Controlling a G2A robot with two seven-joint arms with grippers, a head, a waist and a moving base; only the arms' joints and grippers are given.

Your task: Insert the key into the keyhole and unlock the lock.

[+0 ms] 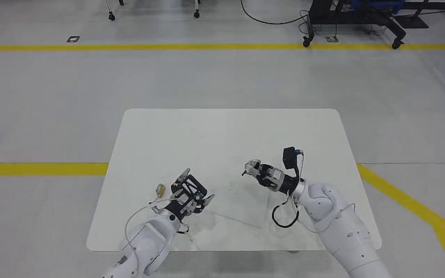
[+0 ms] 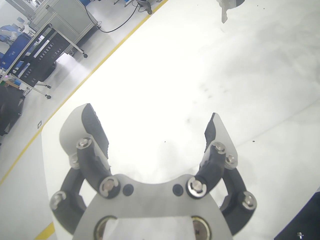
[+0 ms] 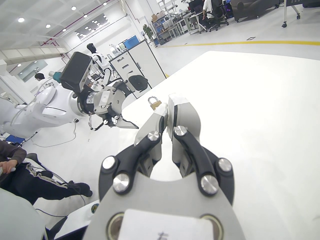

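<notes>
My right gripper [image 3: 168,106] is pinched together (key hidden?); my left gripper [image 2: 150,111] sits spread apart near the lock [image 3: 153,102], likely to take the key from the right one.

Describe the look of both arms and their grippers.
The left arm and right arm have glossy white shells and black wrists. The left gripper and right gripper are grey metal plates with black linkages, silver screws and pale fingers with black ribbed pads. A black cable loops by the right arm; a thin white cable by the left.
</notes>
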